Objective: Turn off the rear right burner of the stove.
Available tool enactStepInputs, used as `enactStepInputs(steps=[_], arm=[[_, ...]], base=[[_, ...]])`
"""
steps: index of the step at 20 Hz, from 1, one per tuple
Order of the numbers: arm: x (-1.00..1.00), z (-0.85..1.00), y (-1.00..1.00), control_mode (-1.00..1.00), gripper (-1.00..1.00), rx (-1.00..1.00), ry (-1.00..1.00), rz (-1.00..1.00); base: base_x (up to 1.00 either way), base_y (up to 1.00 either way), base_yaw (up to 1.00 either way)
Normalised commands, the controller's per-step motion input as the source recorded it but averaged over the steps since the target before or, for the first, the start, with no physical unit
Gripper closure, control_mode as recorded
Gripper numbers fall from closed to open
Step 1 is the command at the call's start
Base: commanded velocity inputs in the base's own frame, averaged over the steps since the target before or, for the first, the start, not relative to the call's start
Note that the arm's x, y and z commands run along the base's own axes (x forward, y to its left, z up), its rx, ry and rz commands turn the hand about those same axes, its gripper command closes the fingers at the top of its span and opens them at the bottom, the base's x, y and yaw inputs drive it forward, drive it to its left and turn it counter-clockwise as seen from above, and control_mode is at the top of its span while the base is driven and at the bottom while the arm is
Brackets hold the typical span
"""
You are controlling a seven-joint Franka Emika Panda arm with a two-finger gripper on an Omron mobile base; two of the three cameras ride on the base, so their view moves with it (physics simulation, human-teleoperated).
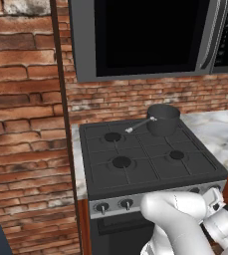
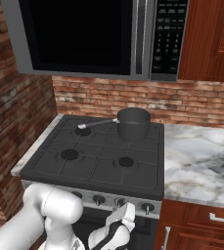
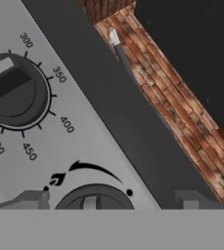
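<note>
The black stove (image 1: 135, 164) has dark grates and a silver front strip of small dark knobs (image 2: 121, 201). A dark saucepan (image 1: 163, 118) stands on the back-right spot, so the rear right burner is hidden under it. The three other black burner caps show bare. My gripper (image 3: 111, 202) is low in front of the strip's right part, pointing at it. In the hand view a small round knob (image 3: 94, 197) lies between my fingertips (image 3: 33, 200), which stand wide apart and clear of it: open. A larger dial with temperature numbers (image 3: 13, 90) sits beside it.
A black-and-grey microwave (image 2: 84, 34) hangs above the stove. A marble counter (image 2: 201, 161) runs to the right over wooden cabinets (image 2: 201, 224). Brick wall (image 1: 21, 124) closes the left side and the back. The saucepan's handle (image 1: 138, 125) points left over the grates.
</note>
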Motion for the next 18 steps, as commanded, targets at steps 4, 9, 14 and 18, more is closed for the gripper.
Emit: enactStepInputs(steps=[4,9,14,18], arm=[[0.09,0.00,0.00,-1.00,-1.00,0.00,0.08,0.00],[0.18,0.00,0.00,-1.00,-1.00,0.00,0.12,-0.01],[0.02,-0.10,0.00,-1.00,-1.00,0.00,0.11,-0.03],[-0.02,-0.21,-0.08,-1.00,-1.00,0.00,0.10,-0.05]], base=[[0.00,0.00,0.00],[0.00,0.00,0.00],[0.00,0.00,0.00],[0.00,0.00,0.00]])
